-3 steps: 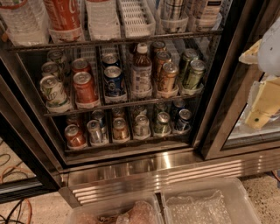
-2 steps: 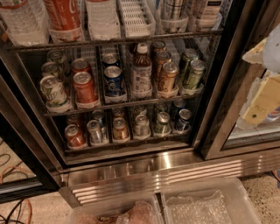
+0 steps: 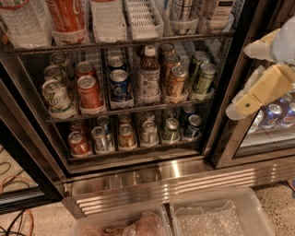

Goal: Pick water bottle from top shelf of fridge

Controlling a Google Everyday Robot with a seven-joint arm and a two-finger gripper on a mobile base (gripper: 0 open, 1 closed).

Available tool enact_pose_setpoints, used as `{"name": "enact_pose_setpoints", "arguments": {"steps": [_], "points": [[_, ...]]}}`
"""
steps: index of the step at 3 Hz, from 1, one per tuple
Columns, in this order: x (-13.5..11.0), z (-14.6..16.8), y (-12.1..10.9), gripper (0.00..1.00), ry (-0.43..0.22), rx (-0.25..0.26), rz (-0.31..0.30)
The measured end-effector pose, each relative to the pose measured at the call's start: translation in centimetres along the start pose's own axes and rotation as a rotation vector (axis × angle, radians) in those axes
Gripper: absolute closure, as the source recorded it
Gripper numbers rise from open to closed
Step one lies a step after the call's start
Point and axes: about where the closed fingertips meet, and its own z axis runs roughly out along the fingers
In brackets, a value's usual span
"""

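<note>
The fridge [image 3: 161, 182] stands open in front of me. Its top shelf [image 3: 138, 42] runs along the upper edge of the view, with clear lane trays. The water bottle [image 3: 20, 23], clear and ribbed, stands at the far left of that shelf, its cap cut off by the frame. A red-labelled cola bottle [image 3: 67, 16] stands beside it. My gripper [image 3: 239, 82] hangs at the right, in front of the black door frame, level with the middle rack and far right of the water bottle. Its beige fingers [image 3: 260, 92] stand apart with nothing between them.
Two lower racks hold several cans and a brown bottle [image 3: 150, 76]. More bottles fill the top shelf's right lanes [image 3: 182, 14]. Cans show behind the right glass door [image 3: 272, 115]. Two clear plastic bins [image 3: 216, 214] sit below the fridge. Cables [image 3: 18, 221] lie on the floor at left.
</note>
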Motion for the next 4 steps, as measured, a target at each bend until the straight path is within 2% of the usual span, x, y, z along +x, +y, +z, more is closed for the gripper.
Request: {"name": "enact_pose_setpoints", "arguments": {"steps": [1,2,3,4], "points": [[-1.5,-0.2,0.7,0.0,-0.059,-0.021,0.01],[-1.5,-0.2,0.7,0.0,-0.059,-0.021,0.01],[-2.1,-0.1,0.8,0.0,-0.092,-0.019,0.012],[-5.0,1.4,1.7,0.0,-0.193,-0.032,-0.002]]}}
